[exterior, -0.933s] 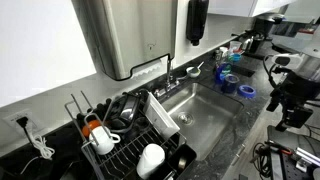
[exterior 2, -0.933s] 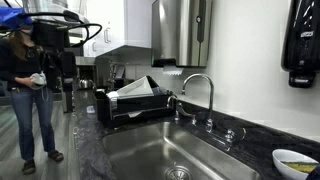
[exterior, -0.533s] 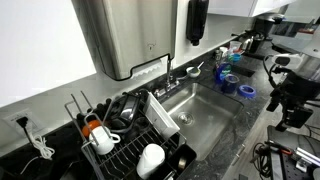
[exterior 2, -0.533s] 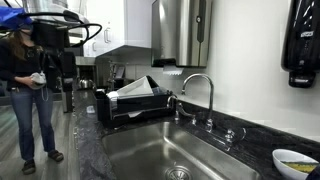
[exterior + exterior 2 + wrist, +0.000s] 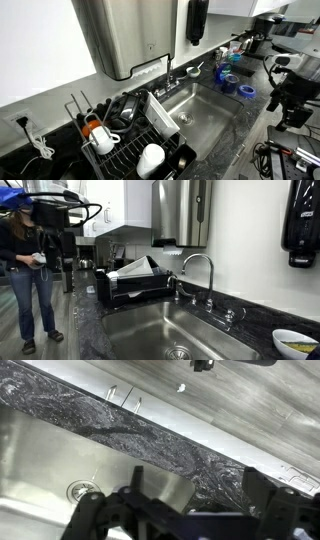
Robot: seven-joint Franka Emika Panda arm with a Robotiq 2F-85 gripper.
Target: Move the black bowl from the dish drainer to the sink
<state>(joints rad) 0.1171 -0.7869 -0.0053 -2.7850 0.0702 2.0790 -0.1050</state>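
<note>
Stainless steel forms the sink (image 5: 205,115), and everything else is easiest to place from it. The dish drainer (image 5: 130,140) stands just beside one end of the sink on the dark stone counter (image 5: 170,445), probably so that wet dishes drain close to the basin. A white board (image 5: 162,115) leans on edge in the drainer on the side nearest the sink. White mugs (image 5: 150,158) sit upturned farther from the sink, all placed to shed water.

The black bowl appears to be the dark rounded shape (image 5: 122,108) standing on edge at the back of the drainer. Black against black wire leaves its outline uncertain. By that reading it sits in the drainer, so the move to the sink has not begun.

The wrist view looks down across the sink's front rim, with the drain (image 5: 82,490) below and to one side. The fingers (image 5: 132,480) are spread wide with nothing between them. That suits an approach, since the bowl's rim has to pass between them. The drainer is mostly outside this view, so I judge the fingers to be well apart from the bowl.

Behind the sink, the tap (image 5: 200,270) curves over the basin. On the wall above it hang a steel towel dispenser (image 5: 125,35) and a black soap dispenser (image 5: 300,220). Any labels on them are too small to read, and no other writing is legible.
</note>
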